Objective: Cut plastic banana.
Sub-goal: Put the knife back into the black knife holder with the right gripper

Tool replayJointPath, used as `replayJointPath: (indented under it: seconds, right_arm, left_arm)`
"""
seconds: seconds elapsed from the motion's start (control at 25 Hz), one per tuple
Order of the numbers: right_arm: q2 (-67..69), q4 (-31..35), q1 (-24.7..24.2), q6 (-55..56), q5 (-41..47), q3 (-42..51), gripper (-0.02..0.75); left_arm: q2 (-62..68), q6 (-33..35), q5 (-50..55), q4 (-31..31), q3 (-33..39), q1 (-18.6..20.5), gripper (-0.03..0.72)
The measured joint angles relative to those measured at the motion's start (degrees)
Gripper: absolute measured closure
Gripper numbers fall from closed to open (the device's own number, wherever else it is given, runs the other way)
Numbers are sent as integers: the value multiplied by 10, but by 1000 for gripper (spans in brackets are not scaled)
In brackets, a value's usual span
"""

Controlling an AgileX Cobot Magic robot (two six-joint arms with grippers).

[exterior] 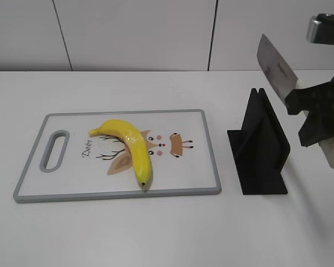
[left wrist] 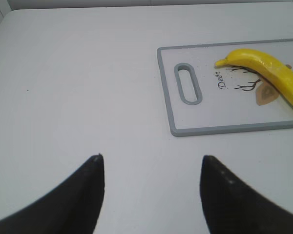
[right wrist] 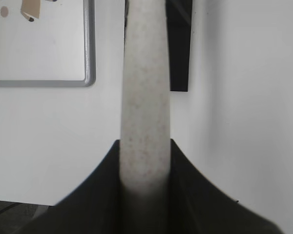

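The plastic banana is glossy yellow and curved, with a dark tip toward the front. It lies on the cutting board, left of centre; it also shows in the left wrist view. My right gripper is shut on the pale handle of a knife, whose grey blade points up and left, in the air above the black knife stand. My left gripper is open and empty over bare table, left of the board. It is out of the exterior view.
The board has a grey rim, a handle slot at its left end and a deer drawing. The black knife stand is right of the board, its slot empty. A white wall closes the back of the table.
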Motion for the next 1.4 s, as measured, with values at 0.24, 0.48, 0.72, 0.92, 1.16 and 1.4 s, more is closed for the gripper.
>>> replayJointPath:
  seconds: [0.24,0.48,0.72,0.92,1.16,1.4]
  right_arm:
    - [47,1,0,0,-1,0,571]
    - [84,5,0,0,-1,0,571]
    - [91,29,0,-9,-1,0,571]
    - [101,31,0,-10,0,0,571]
    - [122,33,0,-13,4,0,571]
    - [123,33,0,-13,4,0,571]
  left_arm:
    - [0,0,0,0,0,0,109]
    - [0,0,-1,0,0,0,109]
    - [0,0,-1,0,0,0,109]
    - [0,0,-2,0,0,0,109]
    - [0,0,-2,0,0,0,109]
    - [0,0,-2,0,0,0,109]
